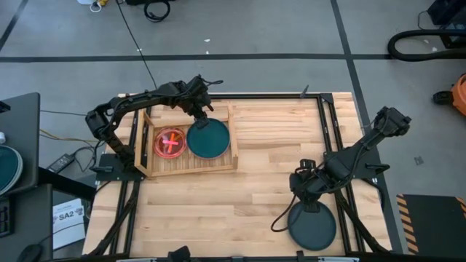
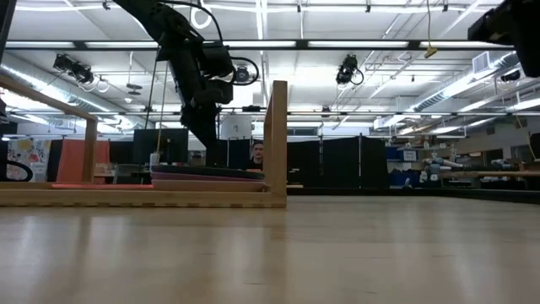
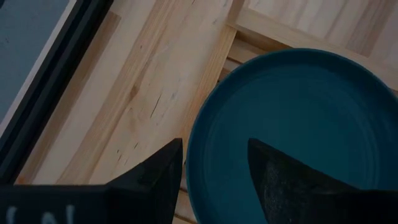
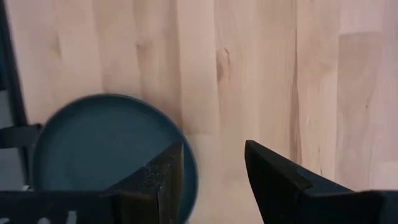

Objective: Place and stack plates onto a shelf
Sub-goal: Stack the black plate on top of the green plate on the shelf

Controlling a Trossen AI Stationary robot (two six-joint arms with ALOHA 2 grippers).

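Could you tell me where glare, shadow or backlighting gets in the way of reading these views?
Low view: bright ceiling strips backlight the left arm into a silhouette, and the tabletop shows a soft sheen. High view: even light, with no glare hiding the pink plate under a red cross. Left wrist view: the dark teal plate reads clearly.

text: "SA2" | carrier: white paper sheet (image 1: 70, 216) lying on the floor, just off the tabletop's (image 1: 240, 211) front-left corner, high view | smaller print below it: unreadable | other legible text: none
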